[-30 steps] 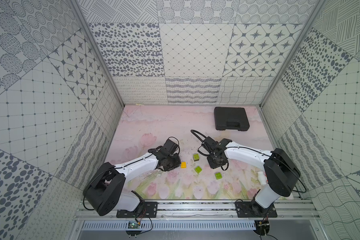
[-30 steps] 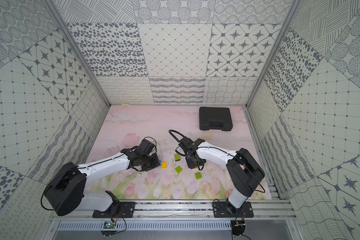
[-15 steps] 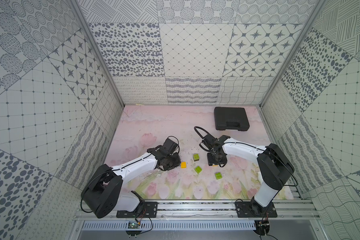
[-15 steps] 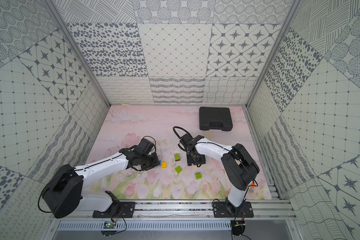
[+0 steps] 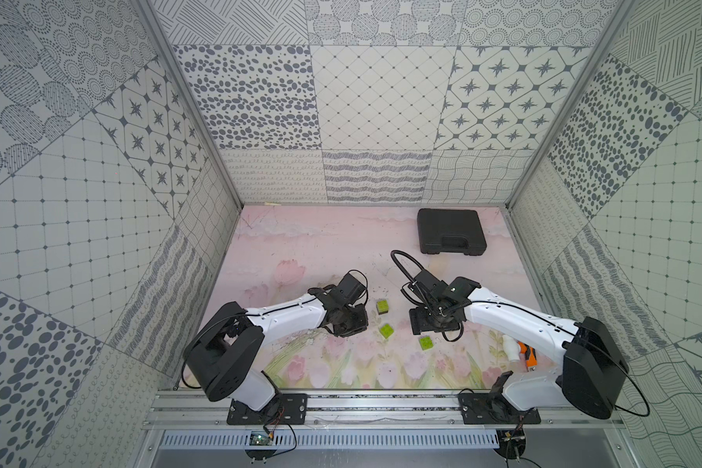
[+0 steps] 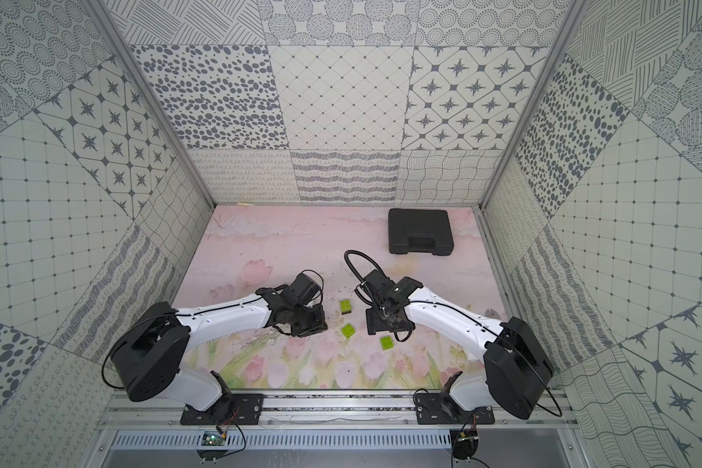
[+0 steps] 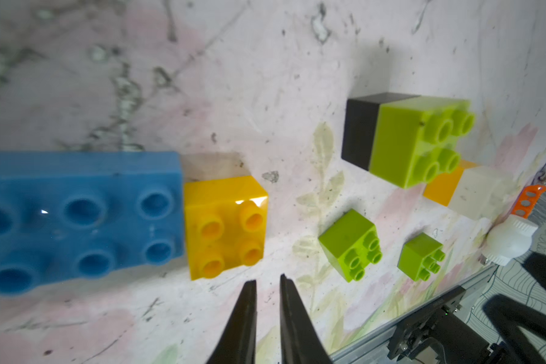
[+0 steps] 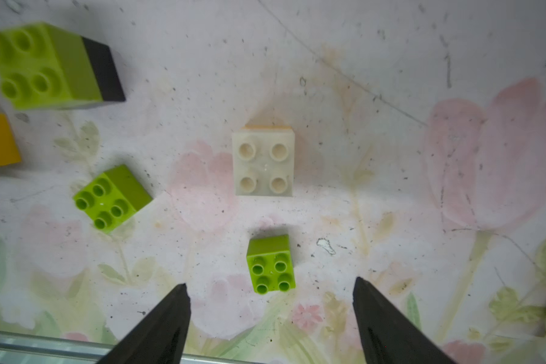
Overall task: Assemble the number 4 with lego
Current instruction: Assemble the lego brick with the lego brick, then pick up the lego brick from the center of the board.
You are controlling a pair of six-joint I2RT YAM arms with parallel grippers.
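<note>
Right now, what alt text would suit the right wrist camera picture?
The open right gripper hangs above a floral mat, a small lime green studded plastic brick just ahead of its black fingertips; a white studded brick sits beyond.

I have open mat (image 5: 321, 243) across the far left and centre; the black case (image 5: 450, 231) blocks far right. Mid-near, three green bricks (image 5: 386, 331) sit apart, leaving only narrow lanes between them.
</note>
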